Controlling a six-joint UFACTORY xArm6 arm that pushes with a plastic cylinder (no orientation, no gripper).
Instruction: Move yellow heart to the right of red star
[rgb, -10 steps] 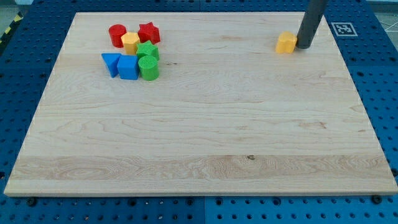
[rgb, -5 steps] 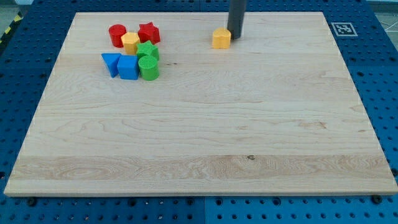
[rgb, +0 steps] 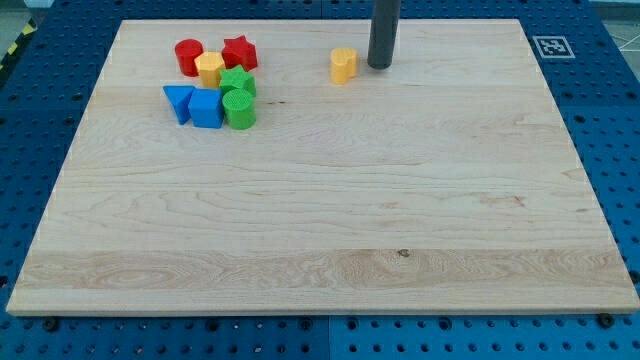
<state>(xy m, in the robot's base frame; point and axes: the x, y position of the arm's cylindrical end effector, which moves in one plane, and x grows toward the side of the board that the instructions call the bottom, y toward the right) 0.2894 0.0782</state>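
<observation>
- Tip (rgb: 379, 66) sits just right of the yellow heart (rgb: 343, 64), apart; no gripper to release or clench.
- Push too hard and you ram the red star (rgb: 239, 52) cluster.

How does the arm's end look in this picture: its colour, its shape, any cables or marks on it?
Only a straight rod shows. It is dark grey, round and smooth, the same width all along, and it ends in a flat tip. No cables, labels or markings show on it. Its upper part runs out of the view's top, so the arm itself does not show.
</observation>
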